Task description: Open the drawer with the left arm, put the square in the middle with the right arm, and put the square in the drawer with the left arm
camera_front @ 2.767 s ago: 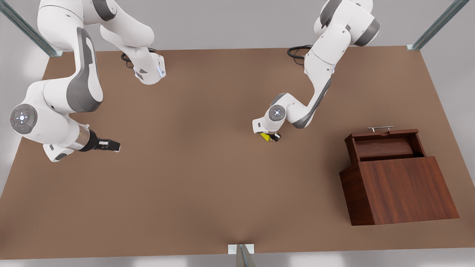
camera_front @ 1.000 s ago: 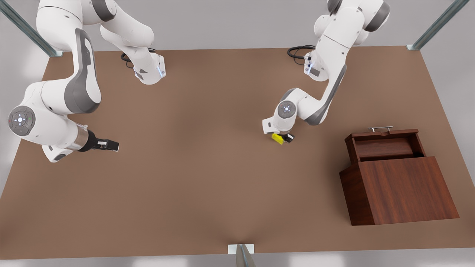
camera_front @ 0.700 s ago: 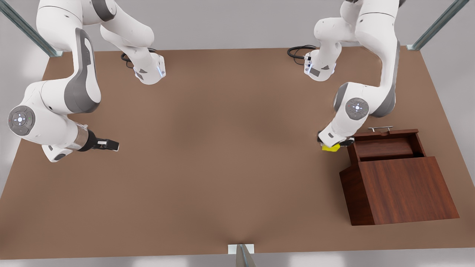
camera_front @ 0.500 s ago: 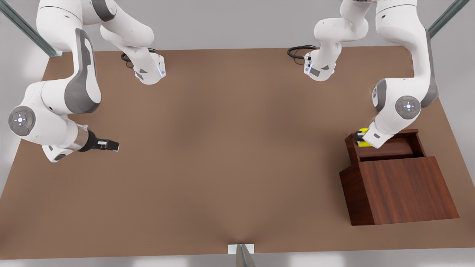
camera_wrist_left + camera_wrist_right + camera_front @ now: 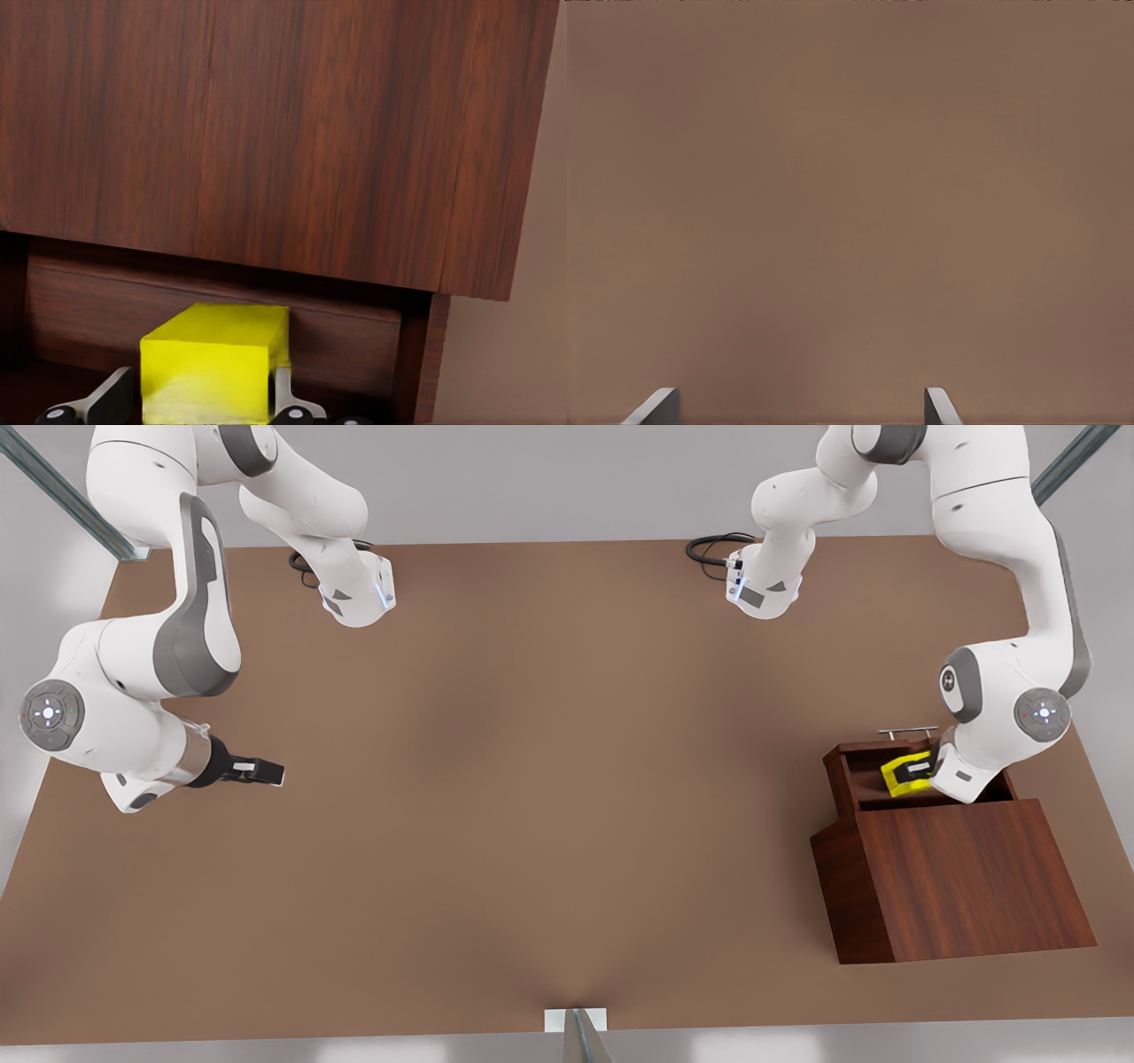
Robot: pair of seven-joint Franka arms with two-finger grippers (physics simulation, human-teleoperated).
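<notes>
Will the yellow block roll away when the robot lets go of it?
Probably not: the yellow block has flat faces and square edges, so it should sit still. It looks stiff, keeping its shape between the left tool's fingers. The drawer walls would likely stop any slide.

A broad, flat brown desk (image 5: 496, 797) spans the front view, its surface plain and matte. Soft, even light falls on it, leaving a paler patch near the middle and faint shadow toward the near edge. Behind the far edge rises a plain light grey wall (image 5: 549, 478). Slanted metal struts (image 5: 62, 491) meet the desk at both far corners, and another metal strut (image 5: 580, 1036) sits in a white bracket at the middle of the near edge.
</notes>
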